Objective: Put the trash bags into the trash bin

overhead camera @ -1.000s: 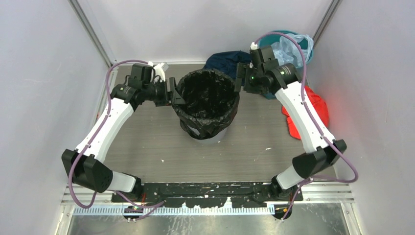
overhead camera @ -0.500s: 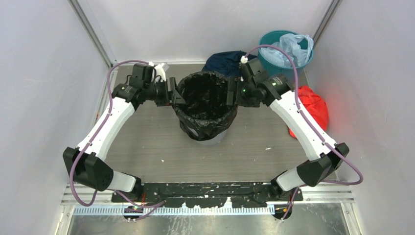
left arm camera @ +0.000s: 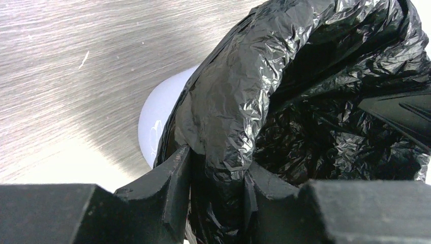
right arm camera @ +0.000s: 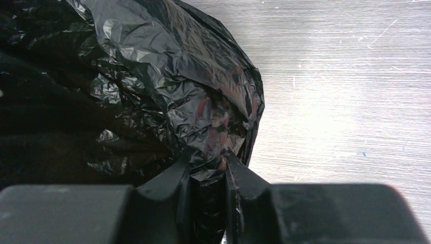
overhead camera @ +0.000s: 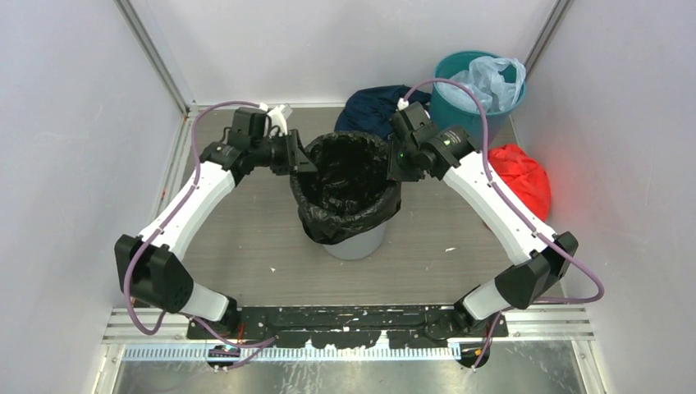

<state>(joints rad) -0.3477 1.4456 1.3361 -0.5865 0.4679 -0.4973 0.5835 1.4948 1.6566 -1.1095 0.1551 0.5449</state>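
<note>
Black crinkly plastic bag (overhead camera: 345,176) lining round grey plastic bin (overhead camera: 354,245)
Left gripper (left arm camera: 216,168) and right gripper (right arm camera: 206,163) are clamping its rim.

The grey, streaked table (overhead camera: 246,238) carries the bin (overhead camera: 354,245), standing between the left gripper (overhead camera: 302,158) and the right gripper (overhead camera: 392,160). A navy cloth (overhead camera: 373,107) lies just behind the right gripper; a teal bin (overhead camera: 450,100) and a red bundle (overhead camera: 517,176) sit to its right.
</note>
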